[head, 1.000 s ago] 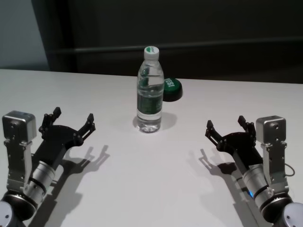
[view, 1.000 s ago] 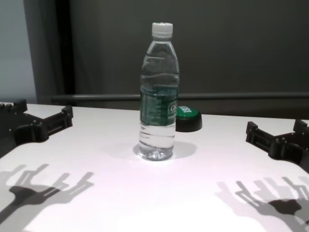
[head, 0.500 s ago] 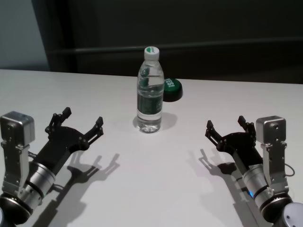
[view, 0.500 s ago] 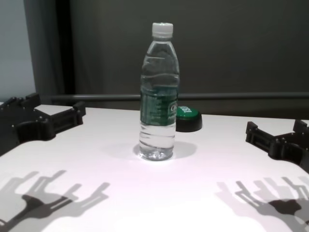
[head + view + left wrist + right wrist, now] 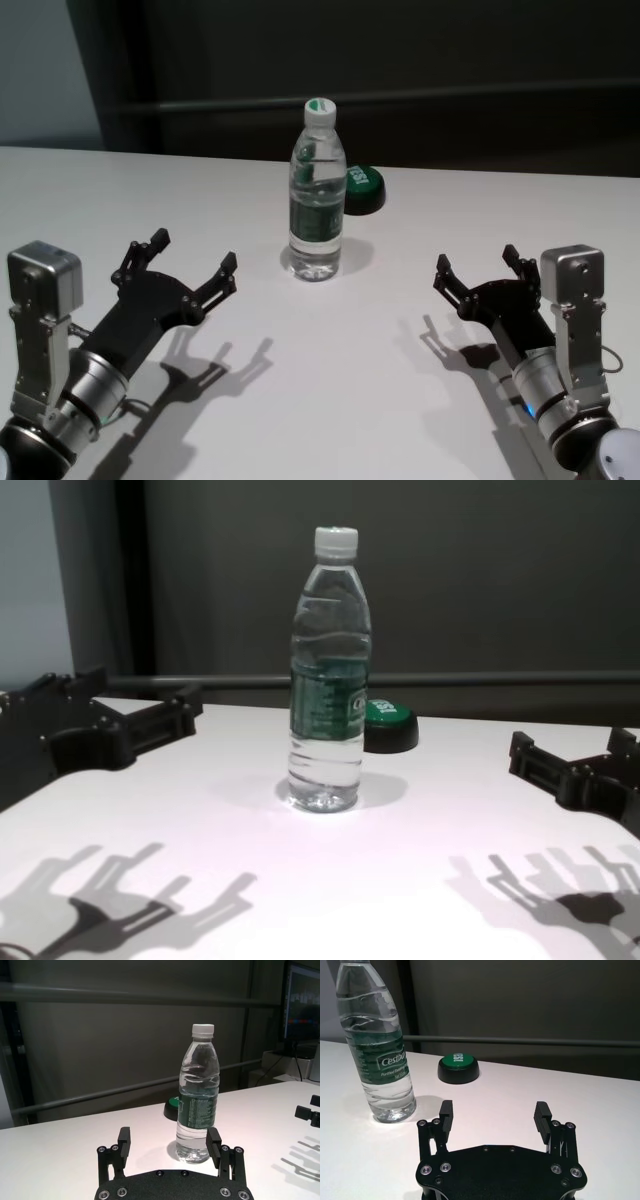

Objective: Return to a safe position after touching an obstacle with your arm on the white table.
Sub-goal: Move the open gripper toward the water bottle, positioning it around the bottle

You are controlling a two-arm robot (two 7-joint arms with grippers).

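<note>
The obstacle, a tall clear water bottle (image 5: 317,200) with a white cap and dark green label, stands upright at the middle back of the white table (image 5: 350,380). My left gripper (image 5: 195,252) is open and empty, held above the table to the left of and nearer than the bottle, apart from it. In the left wrist view the bottle (image 5: 198,1105) stands just beyond my open left gripper (image 5: 169,1136). My right gripper (image 5: 476,258) is open and empty at the right, well clear of the bottle (image 5: 377,1045).
A low black button with a green top (image 5: 362,188) sits just behind and to the right of the bottle; it also shows in the chest view (image 5: 388,725). A dark wall with a horizontal rail runs behind the table's far edge.
My left gripper has moved to the right and slightly back, closer to the bottle, still open. The right arm and the bottle have not moved.
</note>
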